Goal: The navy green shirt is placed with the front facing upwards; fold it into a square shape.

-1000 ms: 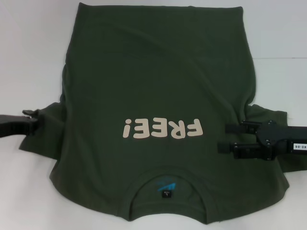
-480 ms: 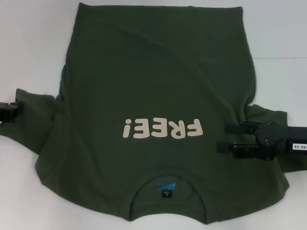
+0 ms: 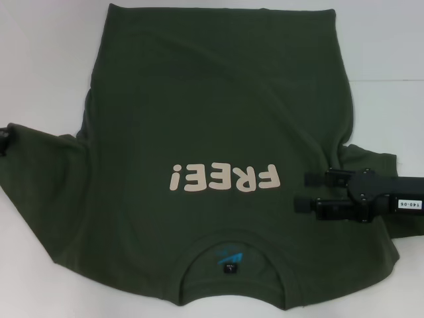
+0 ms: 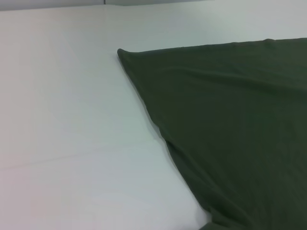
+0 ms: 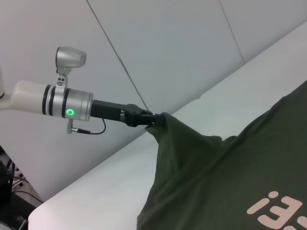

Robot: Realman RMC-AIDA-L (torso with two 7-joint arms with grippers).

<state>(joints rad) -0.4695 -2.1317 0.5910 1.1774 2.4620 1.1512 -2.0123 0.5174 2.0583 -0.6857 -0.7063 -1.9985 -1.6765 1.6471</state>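
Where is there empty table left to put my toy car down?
Bare white table lies beside the navy green shirt on the left, and again right of it at the far side. The near side is crowded by sleeves and both end effectors.

A white table stands before pale grey panelled walls.

Left end effector nearly all cut off at the head view's left edge; fingers buried in the navy green shirt sleeve. Shirt collar side clipped by the bottom edge. Right end effector covers the sleeve beneath. Neck label text illegible.
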